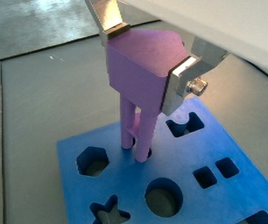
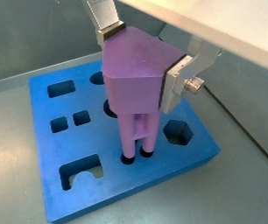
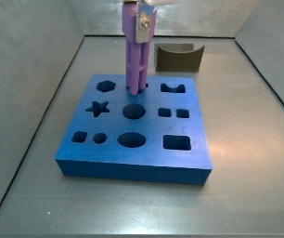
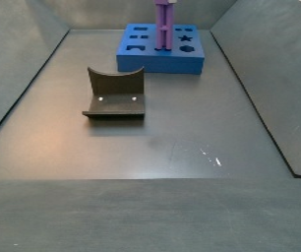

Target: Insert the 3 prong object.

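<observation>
The 3 prong object (image 1: 143, 74) is a light purple piece with parallel rods below a wider head. It stands upright over the blue block (image 1: 236, 192), and its rod tips are just above holes on the block's top face (image 2: 134, 156). My gripper (image 1: 148, 59) is shut on its head, silver fingers (image 2: 174, 80) on either side. It shows in both side views (image 3: 137, 51) (image 4: 165, 22), standing over the blue block (image 3: 138, 149) (image 4: 162, 61).
A dark brown curved block (image 4: 114, 95) lies on the grey floor apart from the blue block, and shows behind it in a side view (image 3: 179, 58). Grey walls (image 3: 52, 74) enclose the floor. The blue block has several other shaped holes (image 3: 178, 142).
</observation>
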